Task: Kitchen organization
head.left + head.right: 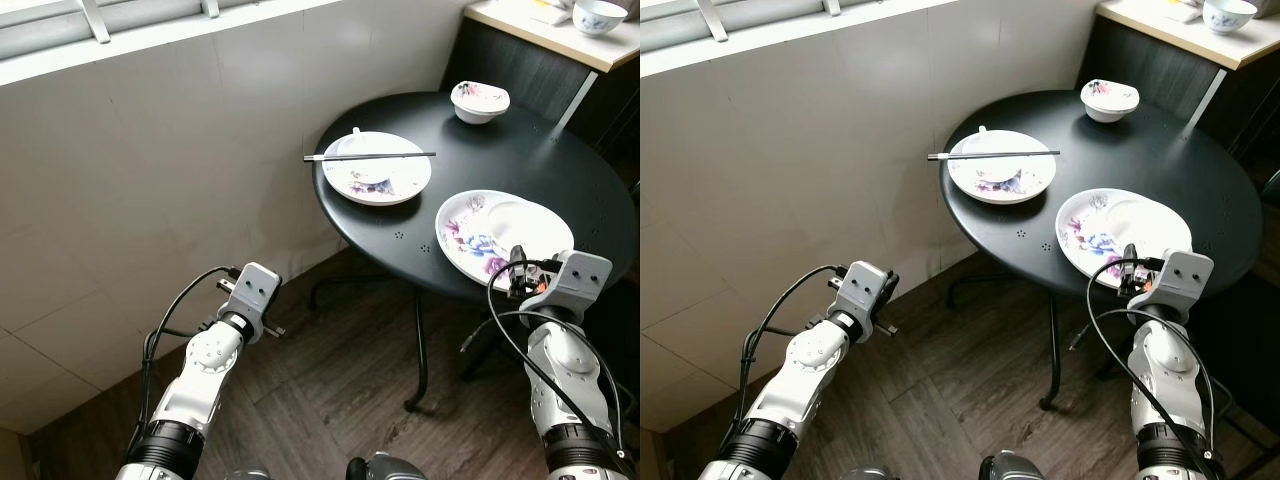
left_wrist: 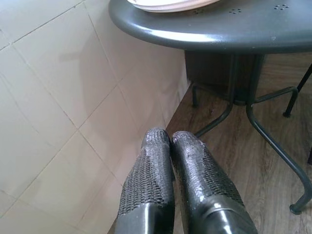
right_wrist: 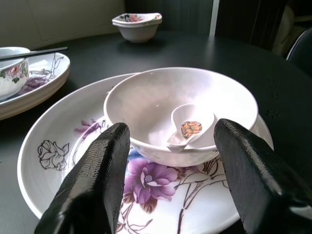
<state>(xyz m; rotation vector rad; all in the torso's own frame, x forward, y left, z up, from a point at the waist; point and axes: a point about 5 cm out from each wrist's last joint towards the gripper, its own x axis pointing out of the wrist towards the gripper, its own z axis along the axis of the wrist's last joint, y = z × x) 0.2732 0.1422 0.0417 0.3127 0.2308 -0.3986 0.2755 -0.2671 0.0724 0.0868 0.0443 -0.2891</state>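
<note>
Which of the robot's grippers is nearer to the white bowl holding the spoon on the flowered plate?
Right. The right gripper is open just before the bowl; the left gripper is shut, low by the tiled wall, short of the table.

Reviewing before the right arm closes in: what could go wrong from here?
1. The bowl sits loose on the floral plate near the table edge; the open right gripper may nudge both off.
2. The spoon lies loose inside and could slip out if the bowl tilts.
</note>
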